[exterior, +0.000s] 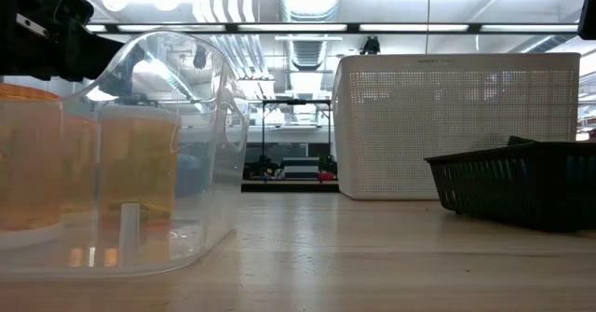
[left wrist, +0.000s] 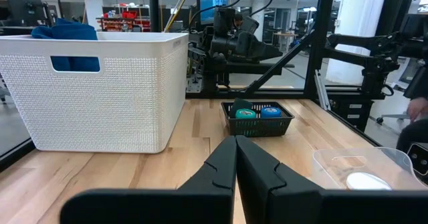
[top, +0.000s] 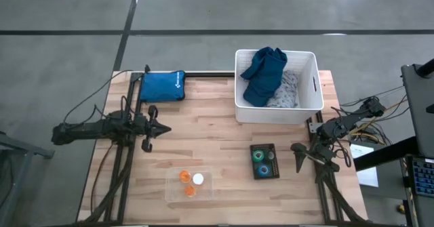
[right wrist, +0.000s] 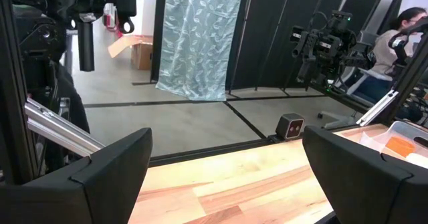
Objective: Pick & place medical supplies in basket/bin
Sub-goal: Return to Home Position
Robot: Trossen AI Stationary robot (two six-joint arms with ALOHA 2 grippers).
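High view, bin: white bin [top: 277, 85] is sitting at 1 o'clock on the surface [top: 217, 118], holding the dark blue cloth [top: 263, 74] over the pale grey patterned cloth [top: 290, 91].
High view, arms: left end effector [top: 161, 127] is hovering at 9 o'clock, right end effector [top: 300, 156] at 4 o'clock.
Low view: orange pill bottles are resting in the clear tray [exterior: 200, 116].
Left wrist view: fingers are pressing together, clenched on nothing; tape rolls [left wrist: 245, 113] are lying in the dark basket [left wrist: 257, 126].
Right wrist view: fingers are standing wide apart, released.

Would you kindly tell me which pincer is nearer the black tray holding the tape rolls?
Right. The right pincer hangs just beside the black tray, on the side toward the table's right edge, not touching it. The left pincer is well across the table, near the left edge.
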